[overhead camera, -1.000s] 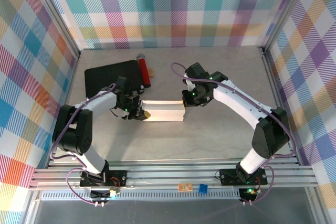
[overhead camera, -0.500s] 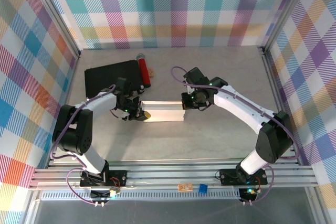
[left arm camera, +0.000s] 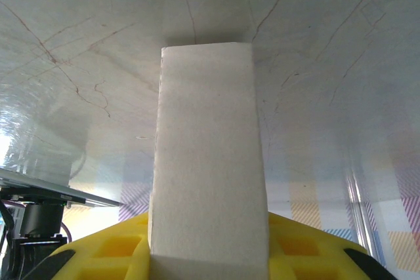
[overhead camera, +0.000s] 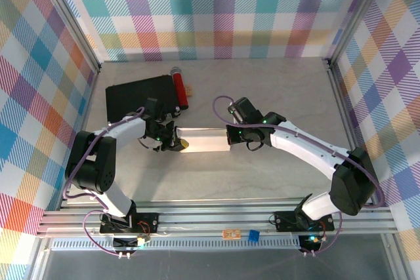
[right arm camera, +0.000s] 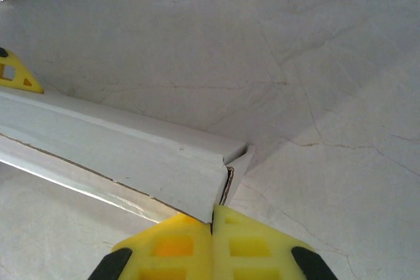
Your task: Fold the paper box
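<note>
Fingers [left arm camera: 108, 250] of the left gripper [left arm camera: 209, 263] sit on either side of the near end of the paper box [left arm camera: 207, 155], their yellow pads pressed to its two long walls, so they pinch that end. From the left wrist the box runs straight away from the pads as a narrow white block lying on the pale, veined table [left arm camera: 321, 63].

From above, the left gripper [overhead camera: 177, 141] is at the left end of the box, just in front of the black case [overhead camera: 139, 96]. A red cylinder [overhead camera: 179, 88] lies along the case's right edge. Case and cylinder are near the box but do not touch it.

The paper box [overhead camera: 205, 140] lies about midway across the table [overhead camera: 289, 90] as a shallow white rectangle, its long side running left to right between the two arms.

The right gripper [overhead camera: 230, 135] meets the box's right end. In the right wrist view its fingers [right arm camera: 172, 248] are pressed together with only a thin seam between them. The end corner of the box [right arm camera: 131, 155] runs down into that seam, so the right gripper [right arm camera: 212, 233] appears to nip the thin cardboard there. A small flap stands slightly open just beside that corner. At the far end of the box a yellow tip of the left gripper [right arm camera: 14, 73] touches it.
</note>
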Tool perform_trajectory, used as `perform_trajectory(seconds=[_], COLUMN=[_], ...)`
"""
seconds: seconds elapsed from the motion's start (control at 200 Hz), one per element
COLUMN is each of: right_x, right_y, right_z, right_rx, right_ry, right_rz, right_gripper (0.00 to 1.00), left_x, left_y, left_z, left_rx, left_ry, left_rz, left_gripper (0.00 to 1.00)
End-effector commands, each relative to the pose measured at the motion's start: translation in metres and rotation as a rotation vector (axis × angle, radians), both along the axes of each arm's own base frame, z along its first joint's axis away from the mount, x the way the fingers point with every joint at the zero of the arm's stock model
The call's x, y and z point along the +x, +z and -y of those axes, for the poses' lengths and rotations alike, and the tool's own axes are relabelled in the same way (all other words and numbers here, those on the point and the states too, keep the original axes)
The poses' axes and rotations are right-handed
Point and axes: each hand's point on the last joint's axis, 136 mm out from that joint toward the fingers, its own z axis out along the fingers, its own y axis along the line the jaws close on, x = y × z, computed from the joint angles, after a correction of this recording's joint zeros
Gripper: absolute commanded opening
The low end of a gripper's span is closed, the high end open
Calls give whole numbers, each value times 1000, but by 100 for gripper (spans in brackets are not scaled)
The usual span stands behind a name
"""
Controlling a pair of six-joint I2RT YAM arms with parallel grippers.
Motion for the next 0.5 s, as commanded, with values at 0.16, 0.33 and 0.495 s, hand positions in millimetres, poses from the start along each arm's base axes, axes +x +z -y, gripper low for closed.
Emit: perform_trajectory(seconds=[0.16,0.33,0.495], right_x=[-16,-11,-8], right_y=[-36,-35,-36], right_z=[14,13,12], right_rx=[-142,-170,-186], right_ry=[15,5,-2], right_rz=[-105,-123,-132], right_gripper=[0,0,0], left_x=[6,3,2], left_y=[-12,-3,17], left_z=[-23,-37,-58], left_rx=[100,116,178], left_ry=[53,18,-70], left_rz=[52,93,163], left_gripper=[65,79,83])
